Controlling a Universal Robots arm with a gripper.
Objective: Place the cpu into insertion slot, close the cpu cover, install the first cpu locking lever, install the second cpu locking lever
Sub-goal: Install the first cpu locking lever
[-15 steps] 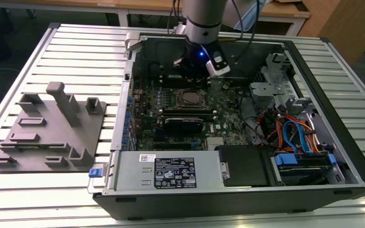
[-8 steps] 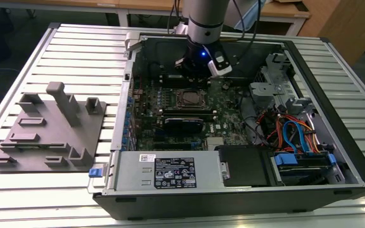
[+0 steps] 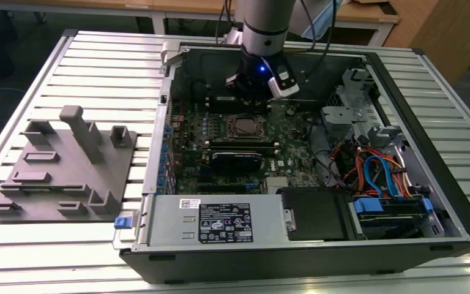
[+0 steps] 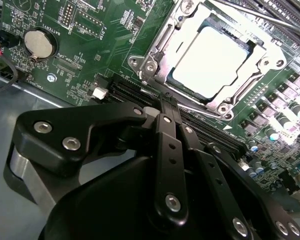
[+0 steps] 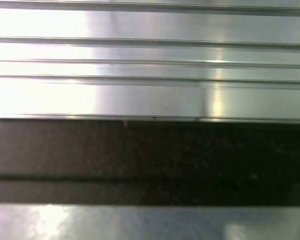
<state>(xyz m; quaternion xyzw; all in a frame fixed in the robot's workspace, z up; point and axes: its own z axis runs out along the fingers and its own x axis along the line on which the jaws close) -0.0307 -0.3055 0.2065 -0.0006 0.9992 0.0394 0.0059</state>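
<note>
Computer case (image 3: 300,264) with seated cpu (image 3: 242,127) rests on slatted table (image 3: 63,248); desks (image 3: 372,15) behind.

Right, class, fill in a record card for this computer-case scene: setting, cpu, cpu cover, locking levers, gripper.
setting: open computer case on a slatted metal table, with a grey fixture block at the exterior view's left
cpu: cpu lies in its slot on the motherboard
cpu cover: cpu cover is down flat, framing the chip
locking levers: locking levers run along the cover's edges; whether they are latched is unclear
gripper: gripper is inside the case, low over the motherboard, close to the cover's edge; contact is unclear
</note>
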